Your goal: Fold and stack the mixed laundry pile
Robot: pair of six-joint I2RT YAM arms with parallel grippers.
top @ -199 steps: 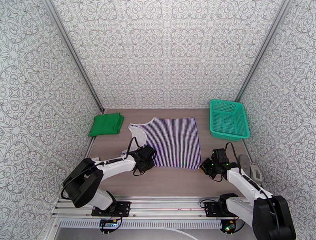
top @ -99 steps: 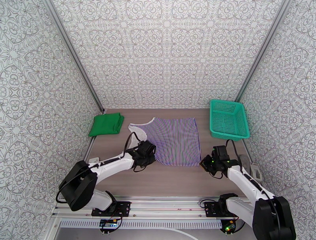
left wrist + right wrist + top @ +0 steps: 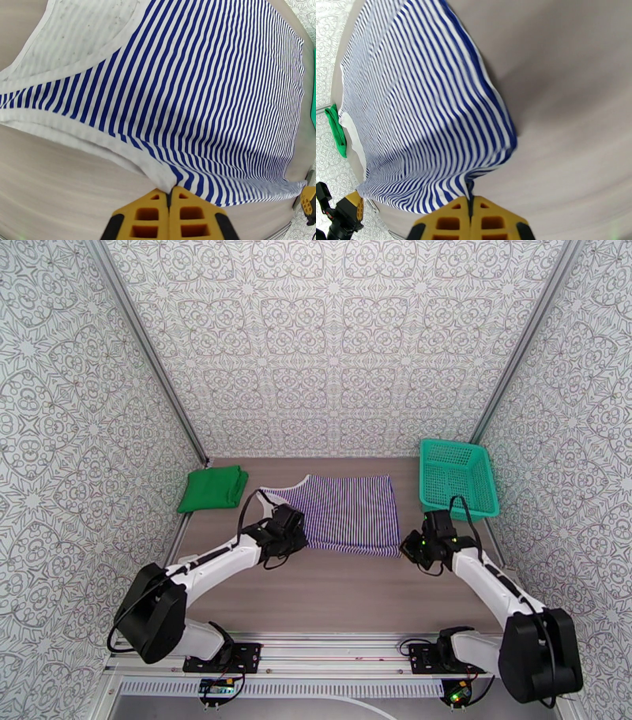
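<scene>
Top external is showing the left pincer [image 3: 300,543] and right pincer [image 3: 404,549] each pinching a near corner of the striped sleeveless top [image 3: 351,504], which is lying spread beyond them on the surface [image 3: 332,595].

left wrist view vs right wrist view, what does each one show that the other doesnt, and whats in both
Left wrist, not right wrist: a close look at the left tool shut on the white trim at the edge of the striped top.

Right wrist, not left wrist: the right tool shut on a striped corner of the top, and the green T-shirt at the far left.

Both: the striped top stretched out ahead of the tool, and the wooden table beneath it.
</scene>
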